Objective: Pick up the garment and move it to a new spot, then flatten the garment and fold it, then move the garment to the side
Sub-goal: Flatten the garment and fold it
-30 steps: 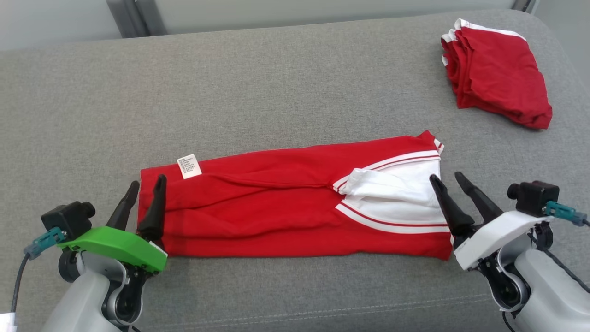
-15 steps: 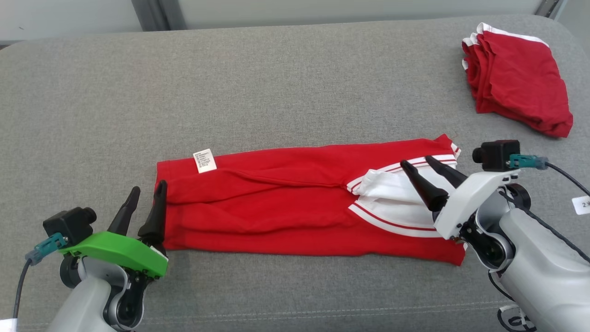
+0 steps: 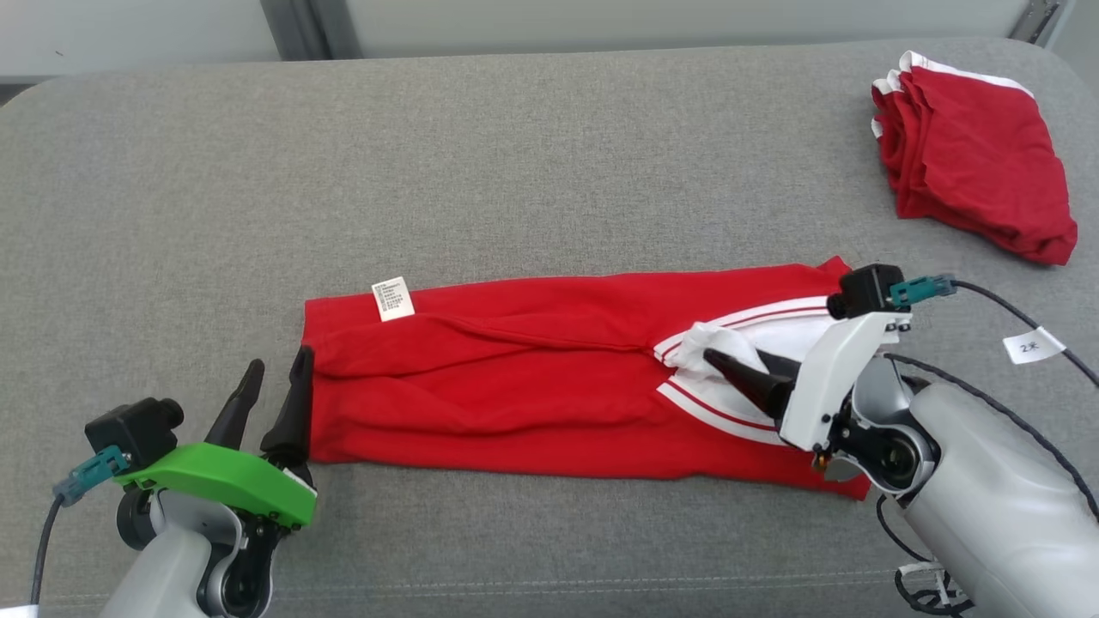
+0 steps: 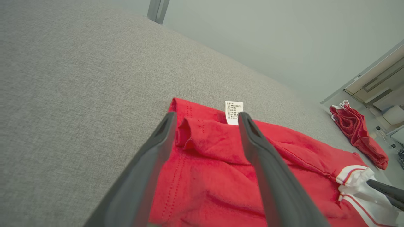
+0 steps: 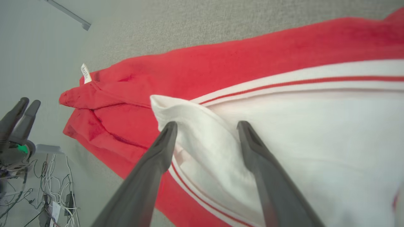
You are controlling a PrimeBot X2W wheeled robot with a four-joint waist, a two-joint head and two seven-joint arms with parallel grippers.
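The garment (image 3: 532,386) is a red shirt with a white, red-striped part, lying as a long flat strip across the grey cushion (image 3: 515,154). A white label (image 3: 392,299) sits at its far left corner. My left gripper (image 3: 279,359) stands open at the strip's left end, its fingers just left of the rolled red hem (image 4: 189,138). My right gripper (image 3: 717,356) points left, open and low over the white part (image 5: 315,126), with a white fold (image 5: 189,116) between its fingertips. Nothing is gripped.
A second folded red garment (image 3: 970,163) lies at the cushion's far right corner. The cushion's front seam (image 3: 558,584) runs just before my arms. A cable with a white tag (image 3: 1033,346) trails from the right wrist.
The right gripper has swung from the garment's right edge inward over the white part, turning to point left. The left gripper has stayed put. The camera has shifted a little.
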